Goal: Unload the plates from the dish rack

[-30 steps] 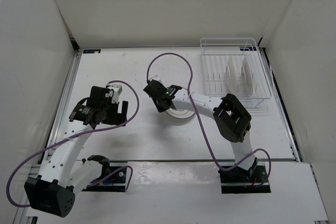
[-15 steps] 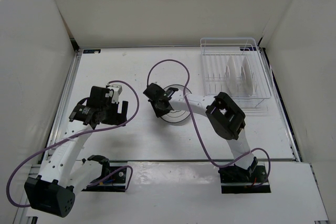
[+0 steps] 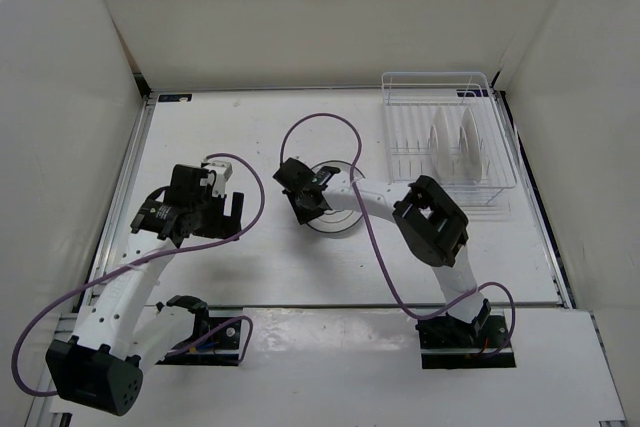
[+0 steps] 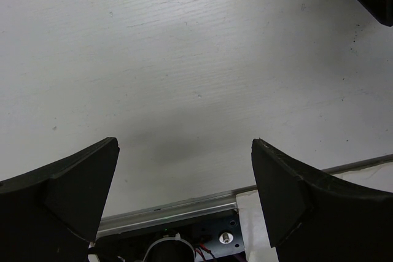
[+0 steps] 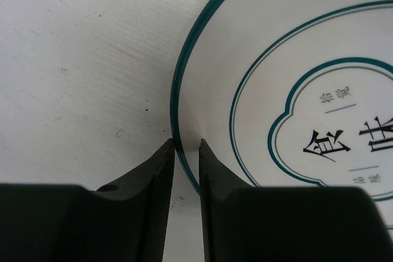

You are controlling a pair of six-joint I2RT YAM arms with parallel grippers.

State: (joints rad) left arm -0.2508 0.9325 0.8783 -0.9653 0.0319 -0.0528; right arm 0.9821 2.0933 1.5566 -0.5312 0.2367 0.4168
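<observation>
Glazed ceramic, by the look of it: the green-rimmed plate (image 5: 295,78) is stiff, prob fairly heavy for its size, slick on the surface and breakable if it drops or knocks something hard. It's out of the rack, low over the middle of the table (image 4: 184,41). Its face shows printed characters and teal rings in the right wrist view. Can't tell for sure whether it's resting fully flat or has one edge lifted. The right gripper (image 5: 185,146) has its fingers drawn in to a thin slot w/ the plate's rim caught in it, so the hold is an edge pinch, nothing more. My read: that's the only practical place to take a thin round dish like this. But a pinch on glaze gives little friction, and w/ the weight hanging off to one side the plate would want to swing or slide, so slow moves and a low set-down seem wise. The left gripper (image 4: 184,145) hangs spread wide over bare table w/ nothing in it, well apart from the plate. At the far right, the dish rack (image 3: 435,75) has white plates (image 3: 452,142) standing on edge btw its dividers; exact count is hard to make out from above. Those would prob want the same approach: grab the top of the rim and lift straight up so the glaze doesn't scrape the wires.
</observation>
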